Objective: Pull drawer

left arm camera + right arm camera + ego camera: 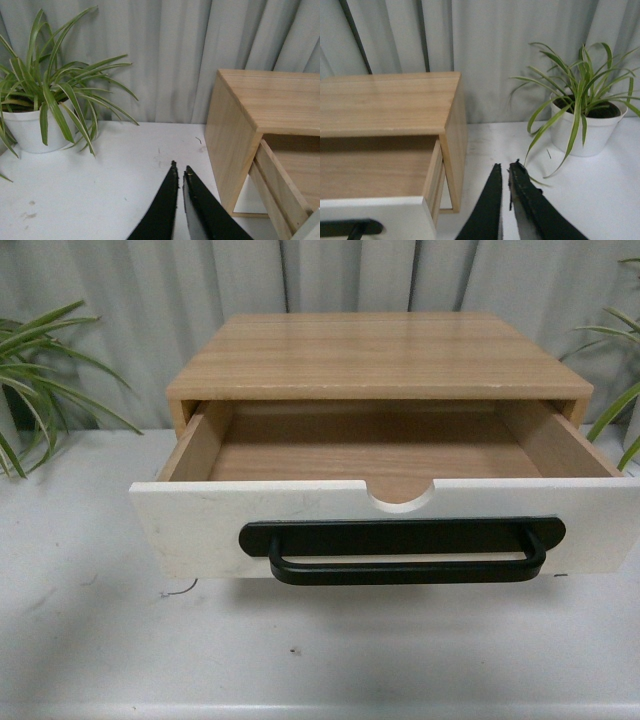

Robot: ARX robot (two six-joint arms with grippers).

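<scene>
The drawer (200, 525) stands pulled well out of its light wood cabinet (375, 355), showing an empty wooden inside. Its white front carries a long black bar handle (405, 550) under a half-round notch (400, 498). Neither gripper shows in the front view. My left gripper (180, 170) is shut and empty over the white table, left of the cabinet (260, 115) and apart from it. My right gripper (505, 167) is shut and empty too, to the right of the cabinet (390, 102). In that view the drawer's front (375, 217) and one end of the handle (350, 227) show.
A white table (300, 650) bears the cabinet. One potted plant (45, 110) in a white pot stands at the left, another potted plant (585, 120) at the right. Grey curtains (150, 290) hang behind everything.
</scene>
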